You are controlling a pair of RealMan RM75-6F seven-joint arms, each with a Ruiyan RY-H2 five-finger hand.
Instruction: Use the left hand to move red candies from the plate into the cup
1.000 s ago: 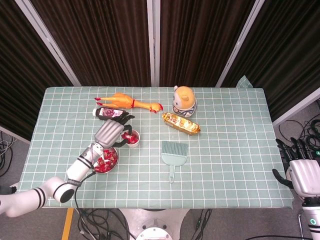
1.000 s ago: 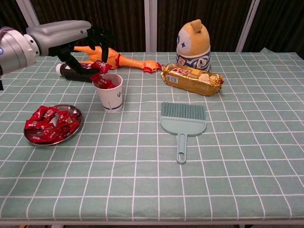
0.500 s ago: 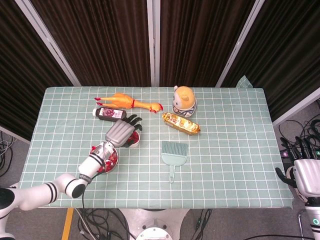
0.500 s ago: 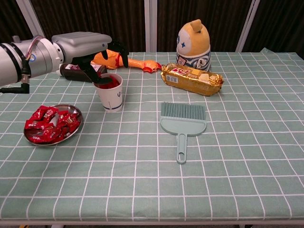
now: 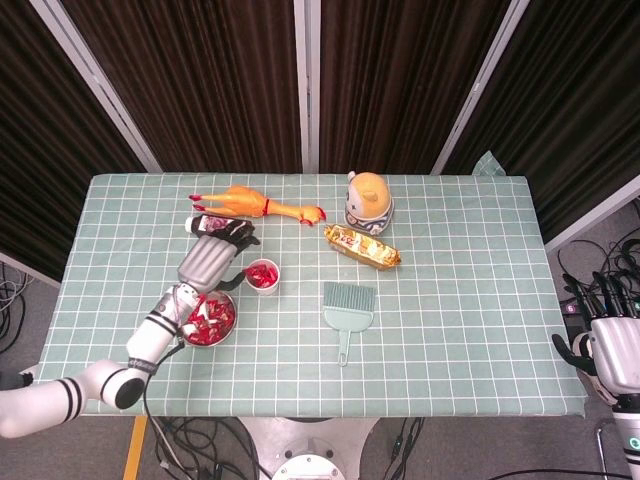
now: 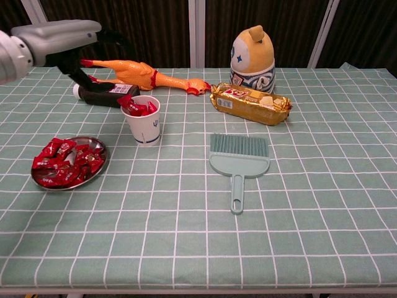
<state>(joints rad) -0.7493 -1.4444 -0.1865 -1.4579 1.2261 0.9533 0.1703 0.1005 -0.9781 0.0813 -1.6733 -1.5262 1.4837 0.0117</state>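
Note:
A white paper cup (image 6: 143, 126) stands left of the table's middle with red candies (image 6: 138, 106) heaped at its rim; the head view shows the cup (image 5: 263, 277) too. A metal plate (image 6: 99, 151) with several red candies (image 6: 62, 161) lies in front of it to the left, and shows as the plate (image 5: 231, 312) in the head view. My left hand (image 5: 210, 257) hovers left of the cup and above the plate's far side, fingers (image 6: 116, 42) spread and holding nothing. My right hand (image 5: 612, 345) hangs off the table's right edge, fingers apart and empty.
Behind the cup lie a dark bottle (image 6: 105, 96) and a rubber chicken (image 6: 146, 76). An orange toy figure (image 6: 252, 59) and a gold snack packet (image 6: 249, 103) sit at the back centre. A green hand brush (image 6: 239, 162) lies right of the cup.
One second ago my left hand held a red candy over the cup. It reached down to the rim, and now it has drawn back to the left, empty, with the candy in the cup.

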